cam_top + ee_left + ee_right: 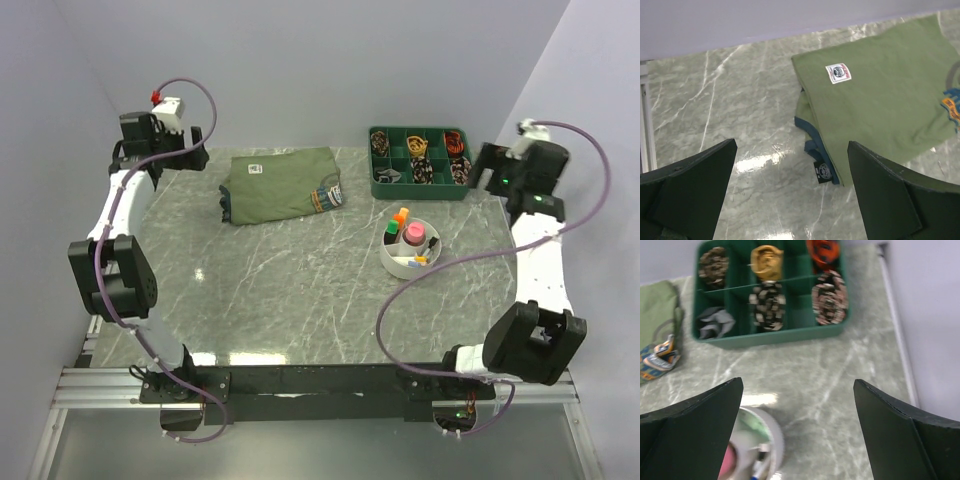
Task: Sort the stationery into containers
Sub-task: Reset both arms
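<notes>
The white round tub (409,246) stands right of the table's middle. It holds orange, green and pink highlighters (403,222) standing up and thin pens. Its rim also shows in the right wrist view (774,440), with a pink marker and a blue-tipped pen inside, blurred. My left gripper (196,146) is open and empty, raised at the far left beside the folded shirt. My right gripper (487,166) is open and empty, raised at the far right by the green tray. No loose stationery shows on the table.
A folded olive-green shirt (280,185) lies at the back centre, and also shows in the left wrist view (880,95). A dark green compartment tray (420,163) of small items sits at the back right, seen too in the right wrist view (770,290). Walls stand close on both sides.
</notes>
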Controlling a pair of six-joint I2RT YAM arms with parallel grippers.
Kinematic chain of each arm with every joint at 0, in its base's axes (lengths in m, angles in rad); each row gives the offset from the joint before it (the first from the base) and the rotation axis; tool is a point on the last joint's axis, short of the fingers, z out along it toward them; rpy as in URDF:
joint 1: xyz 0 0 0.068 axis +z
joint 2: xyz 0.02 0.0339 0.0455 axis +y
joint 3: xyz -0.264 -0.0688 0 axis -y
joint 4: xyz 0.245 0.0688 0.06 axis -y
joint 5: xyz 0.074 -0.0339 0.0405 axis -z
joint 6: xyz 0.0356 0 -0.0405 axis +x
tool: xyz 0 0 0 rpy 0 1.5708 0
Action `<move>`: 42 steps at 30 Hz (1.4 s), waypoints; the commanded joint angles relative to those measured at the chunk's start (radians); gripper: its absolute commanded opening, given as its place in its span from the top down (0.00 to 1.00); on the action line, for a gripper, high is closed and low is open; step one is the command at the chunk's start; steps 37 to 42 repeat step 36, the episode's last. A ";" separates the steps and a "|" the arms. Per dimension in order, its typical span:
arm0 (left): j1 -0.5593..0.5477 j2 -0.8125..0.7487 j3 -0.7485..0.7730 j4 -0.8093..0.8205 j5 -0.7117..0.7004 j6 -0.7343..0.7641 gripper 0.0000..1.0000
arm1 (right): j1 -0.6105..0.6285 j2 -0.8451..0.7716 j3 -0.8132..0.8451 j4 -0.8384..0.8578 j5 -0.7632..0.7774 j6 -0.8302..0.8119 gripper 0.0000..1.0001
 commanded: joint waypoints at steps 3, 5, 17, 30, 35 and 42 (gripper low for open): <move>-0.001 0.110 0.268 -0.174 0.101 0.073 0.00 | 0.142 -0.007 0.086 -0.035 0.213 0.099 0.00; -0.021 0.126 0.292 -0.197 0.084 0.110 0.01 | 0.168 0.016 0.111 -0.072 0.225 0.125 0.00; -0.133 0.103 0.247 -0.164 0.024 0.143 0.01 | 0.199 -0.038 0.042 0.013 0.127 0.064 0.00; -0.133 0.074 0.216 -0.116 0.071 0.086 0.01 | 0.212 -0.061 0.027 -0.011 0.115 0.027 0.00; -0.133 0.056 0.182 -0.103 0.084 0.077 0.01 | 0.217 -0.067 0.022 -0.016 0.102 0.015 0.00; -0.133 0.052 0.178 -0.101 0.082 0.077 0.01 | 0.217 -0.069 0.023 -0.017 0.106 0.018 0.00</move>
